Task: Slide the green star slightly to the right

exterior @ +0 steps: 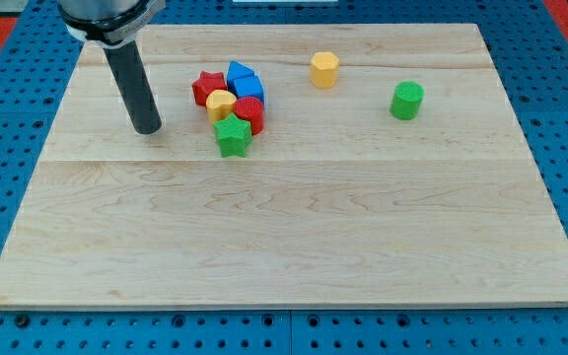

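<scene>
The green star (232, 135) lies at the bottom of a tight cluster of blocks in the upper left-middle of the wooden board (294, 227). It touches a red block (251, 112) just above it. My tip (148, 128) rests on the board to the left of the green star, about a star's width and a half away, at nearly the same height in the view. The dark rod rises from it toward the view's top left.
The cluster also holds a red star (206, 87), a yellow heart-shaped block (220, 104) and two blue blocks (245, 81). A yellow hexagon block (324, 69) and a green cylinder (407, 101) stand apart at the upper right. A blue pegboard surrounds the board.
</scene>
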{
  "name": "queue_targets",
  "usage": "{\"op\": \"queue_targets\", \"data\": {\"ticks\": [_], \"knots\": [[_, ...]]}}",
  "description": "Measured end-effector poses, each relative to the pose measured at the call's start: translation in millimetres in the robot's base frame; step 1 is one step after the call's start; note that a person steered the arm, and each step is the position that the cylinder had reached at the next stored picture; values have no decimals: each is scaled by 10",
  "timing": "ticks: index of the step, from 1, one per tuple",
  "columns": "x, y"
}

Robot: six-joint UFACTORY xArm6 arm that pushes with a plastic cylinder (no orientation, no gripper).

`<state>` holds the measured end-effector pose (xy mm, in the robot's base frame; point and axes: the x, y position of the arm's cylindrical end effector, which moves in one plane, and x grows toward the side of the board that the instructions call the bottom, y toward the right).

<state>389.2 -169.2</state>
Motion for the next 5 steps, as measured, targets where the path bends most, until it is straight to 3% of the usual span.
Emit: {"op": "queue_targets", "data": {"ticks": [2,5], "knots": [[107,64],[171,794]]}}
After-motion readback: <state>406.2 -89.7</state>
